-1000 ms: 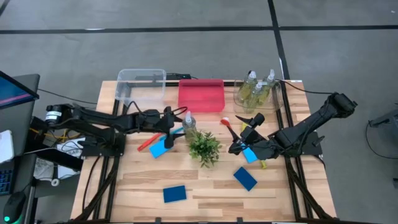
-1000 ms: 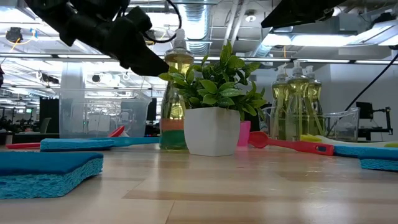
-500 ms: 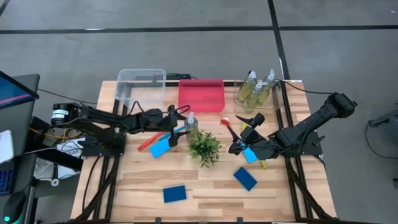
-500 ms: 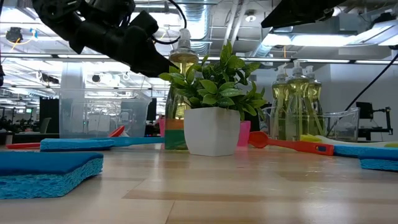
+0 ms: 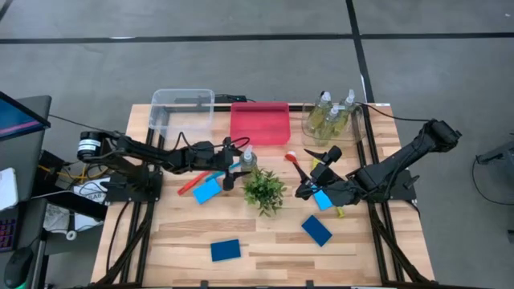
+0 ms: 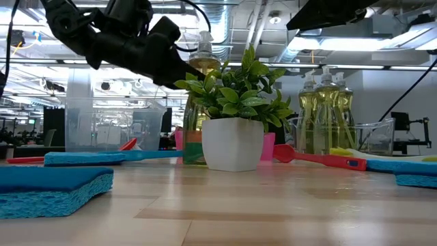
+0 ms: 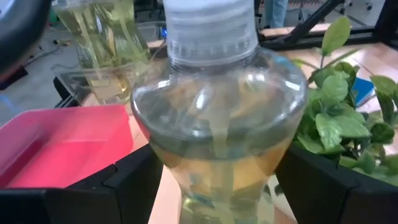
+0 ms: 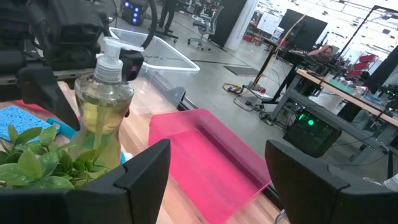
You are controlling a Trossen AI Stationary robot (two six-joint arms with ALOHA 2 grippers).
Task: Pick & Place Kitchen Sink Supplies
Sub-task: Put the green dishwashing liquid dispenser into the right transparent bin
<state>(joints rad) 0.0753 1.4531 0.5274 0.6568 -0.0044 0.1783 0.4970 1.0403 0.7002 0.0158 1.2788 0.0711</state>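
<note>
Since a second ago the left gripper (image 5: 234, 170) has reached farther right, its fingers now flanking the pump bottle (image 5: 246, 159) beside the plant (image 5: 264, 189). From above: four blue sponges, three more bottles in the clear bin (image 5: 332, 127). Left wrist: bottle between both fingers (image 7: 118, 186), seemingly touching. Right gripper (image 5: 316, 181) rests wide open near the red brush (image 5: 299, 164).

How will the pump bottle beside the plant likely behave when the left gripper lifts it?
The pump bottle looks mostly full, so probably heavy for its size. Its clear rounded shoulder may be slick between the left gripper fingers. Tall and narrow, it could tip against the plant.
</note>
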